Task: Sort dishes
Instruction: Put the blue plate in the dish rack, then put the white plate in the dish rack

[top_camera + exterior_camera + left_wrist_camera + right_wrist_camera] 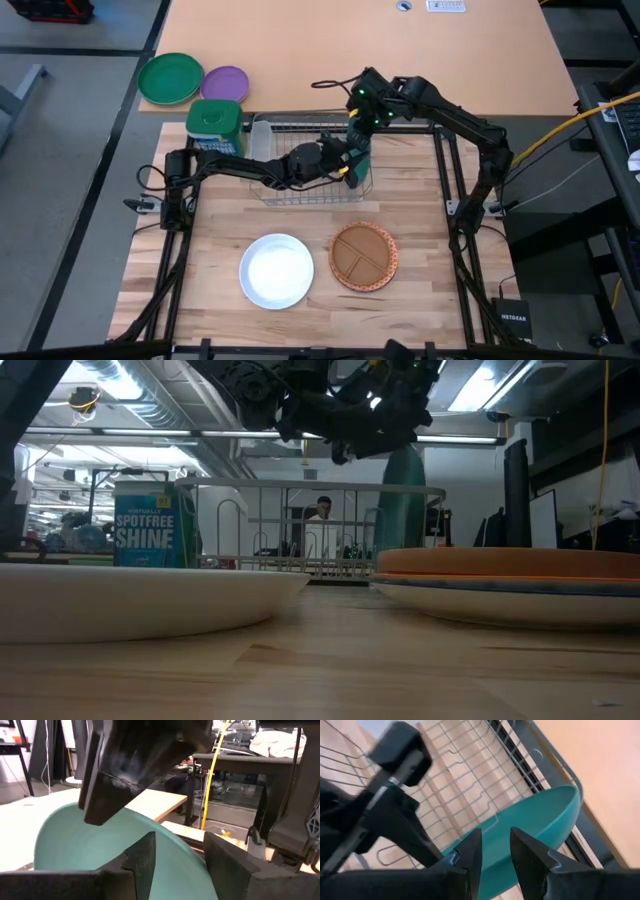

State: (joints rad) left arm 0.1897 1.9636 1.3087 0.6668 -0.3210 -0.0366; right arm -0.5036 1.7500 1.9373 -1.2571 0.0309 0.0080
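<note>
A teal plate (363, 160) stands on edge at the right end of a wire dish rack (262, 195), and it also shows in the low view (405, 500). My left gripper (345, 165) reaches it level from the left and is part open around its rim. My right gripper (362, 125) comes down on its top and is shut on it. A white plate (277, 270) lies flat on the table near the front. A brown divided plate (363, 257) lies beside it, on a plate with an orange-red patterned rim (393, 262). My left gripper is part open, with the teal plate's rim (187, 857) between its two fingers, one on the hollow side and one on the back side. It comes level from the table's left. The plate stands upright in the rack. My right gripper has the plate's upper rim (495, 827) between its fingertips, coming from above and pointing down. Its fingers hide the exact place of contact.
A green "Spotfree Shine" box (214, 122) stands at the rack's far left corner. A bright green plate (170, 78) and a smaller purple plate (225, 83) lie on the tan table beyond. A person (322, 510) shows far behind the rack.
</note>
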